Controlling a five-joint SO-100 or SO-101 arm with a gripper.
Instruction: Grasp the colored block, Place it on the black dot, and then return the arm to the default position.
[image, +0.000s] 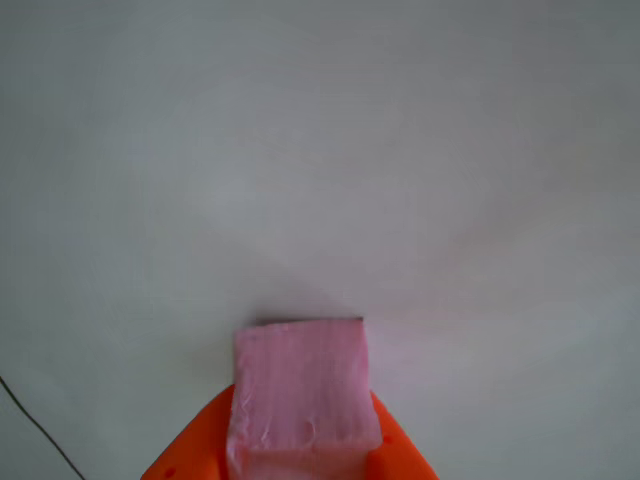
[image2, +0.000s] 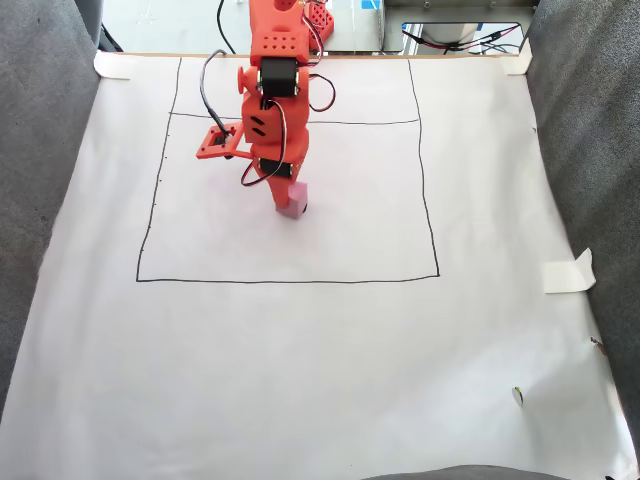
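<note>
The colored block (image: 300, 385) is a light pink foam cube, low in the other view and resting on white paper. The arm's orange gripper (image: 300, 400) is shut on it, with one finger (image: 195, 445) on its left side and the other on its right. A thin dark sliver (image: 310, 321) lines the cube's far edge; I cannot tell whether it is the black dot or shadow. In the fixed view the arm (image2: 272, 90) reaches down from the top edge, and its gripper (image2: 289, 197) holds the block (image2: 293, 205) on the paper inside the drawn square.
A black line square (image2: 290, 280) is drawn on the white paper. A thin dark cable (image: 40, 430) crosses the lower left of the other view. Grey fabric (image2: 40, 150) flanks the sheet, and a folded piece of tape (image2: 568, 272) lies at its right.
</note>
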